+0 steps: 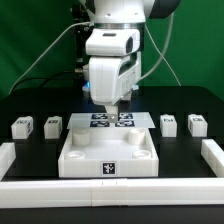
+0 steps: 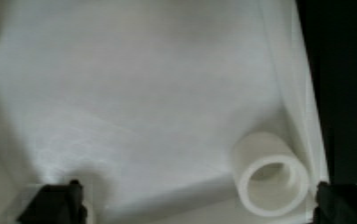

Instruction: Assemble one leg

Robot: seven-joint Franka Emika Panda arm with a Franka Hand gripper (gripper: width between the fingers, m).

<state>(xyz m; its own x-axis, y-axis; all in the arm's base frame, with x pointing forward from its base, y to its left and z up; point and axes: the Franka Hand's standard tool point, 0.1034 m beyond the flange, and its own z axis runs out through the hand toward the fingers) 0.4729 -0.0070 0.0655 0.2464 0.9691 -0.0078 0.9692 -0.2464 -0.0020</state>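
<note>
The end effector (image 1: 110, 106) hangs low over the rear part of the tabletop (image 1: 108, 152), just in front of the marker board (image 1: 112, 120). In the wrist view its fingertips (image 2: 54, 203) are spread wide with only the tabletop's white floor between them, so it is released and carries nothing. A round socket (image 2: 273, 176) shows in that floor near one fingertip. The four legs (image 1: 52, 125) stand on the black counter (image 1: 180, 148), two at the exterior view's left of the tabletop and two at its right. All are well apart from the end effector and none is fitted.

Hazards as judged:
- A sideways move toward a leg at this height could catch the tabletop's raised wall and push the tabletop out of place. Whether it is restrained cannot be told.
- The legs in each pair stand near one another, so wide-spread fingertips coming down on one could knock its neighbour over.
- An off-centre or tilted grasp on so small a post could leave it skewed. A skewed leg would likely jam or miss at the socket.
</note>
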